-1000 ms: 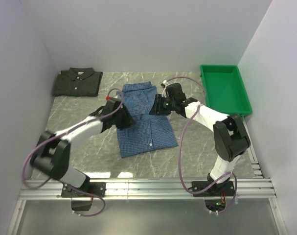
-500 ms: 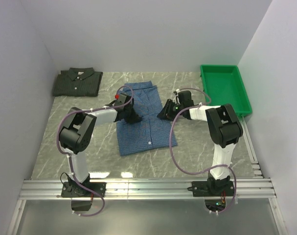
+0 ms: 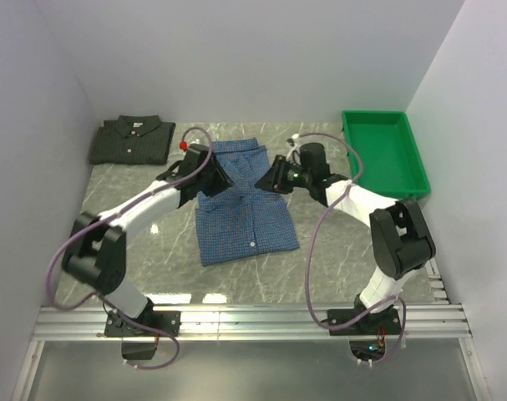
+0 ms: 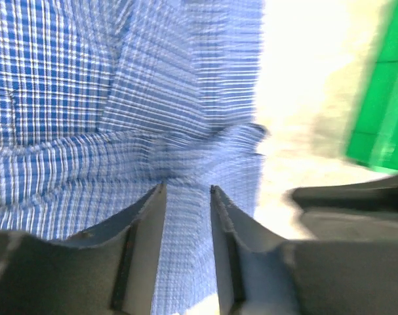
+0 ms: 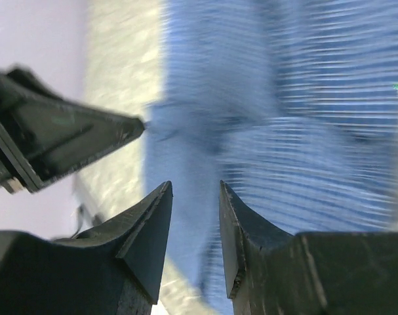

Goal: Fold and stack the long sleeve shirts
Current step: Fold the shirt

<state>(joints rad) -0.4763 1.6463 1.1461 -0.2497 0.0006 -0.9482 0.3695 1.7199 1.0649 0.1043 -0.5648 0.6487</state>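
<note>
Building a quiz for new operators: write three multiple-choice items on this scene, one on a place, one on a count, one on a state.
1. The dark check shirt lies on the table at its: A) near right corner; B) far left corner; C) middle.
2. Shirts in view: A) one; B) two; C) three.
3. The dark check shirt is: A) spread open; B) crumpled in a heap; C) folded.
B: it sits by the left wall, apart from the blue shirt. B: one dark, one blue. C: a compact rectangle, collar on top.
</note>
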